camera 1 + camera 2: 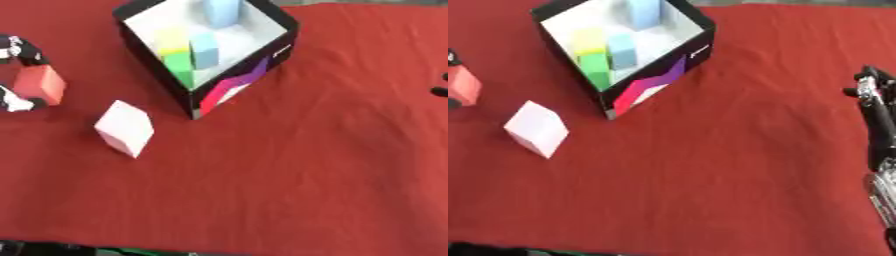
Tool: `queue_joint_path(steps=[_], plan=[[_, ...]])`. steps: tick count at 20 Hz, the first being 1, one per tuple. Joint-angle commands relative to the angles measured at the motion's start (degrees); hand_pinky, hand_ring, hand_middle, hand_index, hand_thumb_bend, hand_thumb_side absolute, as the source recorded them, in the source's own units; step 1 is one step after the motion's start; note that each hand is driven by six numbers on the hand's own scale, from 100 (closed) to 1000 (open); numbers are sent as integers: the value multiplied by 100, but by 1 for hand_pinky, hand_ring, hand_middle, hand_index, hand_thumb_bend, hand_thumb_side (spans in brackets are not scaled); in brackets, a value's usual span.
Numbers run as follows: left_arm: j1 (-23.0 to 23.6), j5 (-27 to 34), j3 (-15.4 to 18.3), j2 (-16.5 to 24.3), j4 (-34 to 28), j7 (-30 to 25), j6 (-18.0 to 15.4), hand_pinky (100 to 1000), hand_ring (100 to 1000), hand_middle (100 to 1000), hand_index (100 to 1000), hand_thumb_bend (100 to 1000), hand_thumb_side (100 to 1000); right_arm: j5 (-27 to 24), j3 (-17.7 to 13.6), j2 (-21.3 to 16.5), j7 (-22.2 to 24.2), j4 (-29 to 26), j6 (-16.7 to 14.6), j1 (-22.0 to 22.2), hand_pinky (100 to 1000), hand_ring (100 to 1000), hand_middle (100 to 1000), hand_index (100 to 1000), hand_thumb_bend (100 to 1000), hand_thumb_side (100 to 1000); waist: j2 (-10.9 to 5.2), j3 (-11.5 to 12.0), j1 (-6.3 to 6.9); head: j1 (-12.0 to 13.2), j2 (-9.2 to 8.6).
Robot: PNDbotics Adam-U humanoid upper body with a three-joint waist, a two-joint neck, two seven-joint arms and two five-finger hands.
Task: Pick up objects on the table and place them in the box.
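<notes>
Table: red cloth (297,165) covers all of it, a bit wrinkled, so blocks sit flat and are easy to pick up.
Near edge: only bare cloth, with a dark strip along the bottom.
Right hand (877,105): it sits at the right side, away from the blocks, fingers roughly level. I cannot tell if they are spread or curled. It looks like it is resting while the other hand works.
White block (124,127): it lies alone on the cloth, flat on one face, near the box but not touching it. It is not yet picked up.
Left hand (22,75): at the left edge, its fingers pinch the red block from both sides.
Red block (39,84): held so it can be carried over, I think. I cannot tell if it is off the cloth.
Box (241,82): black outside, white inside, open on top so blocks drop in.
Inside the box: a green block (179,65), a yellow block (172,39) and two light blue blocks (206,50) are already there.
</notes>
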Motion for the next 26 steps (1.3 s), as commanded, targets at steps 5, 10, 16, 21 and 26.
queue_joint_path(steps=[5,10,16,21,26], plan=[[-664,989,194,-61,-780,-1122,-713,711,686,526,518,192,107,-14,-71,-256,28,-213,-24,-50,1000,730,763,819,100,582,-229,-3,24,-78,53],[-1431,1193,177,-679,-823,-1269,-436,710,685,527,527,258,100,-94,-19,-310,91,-284,-26,-240,1000,730,764,819,100,578,-262,-147,105,48,13],[-2014,216,359,-1517,-240,-722,-370,703,683,529,535,349,100,-231,66,-312,131,-298,-37,-645,1000,733,766,820,100,579,-182,-499,206,391,-93],[-2159,-910,522,-2111,305,69,-509,703,688,536,555,363,100,-266,92,-316,99,-354,-45,-848,1000,734,767,821,100,575,-116,-729,208,519,-163],[-2141,-1902,547,-2430,737,527,-637,716,711,575,595,386,110,-281,136,-284,101,-357,-8,-898,1000,734,767,821,100,574,-113,-781,190,569,-188]])
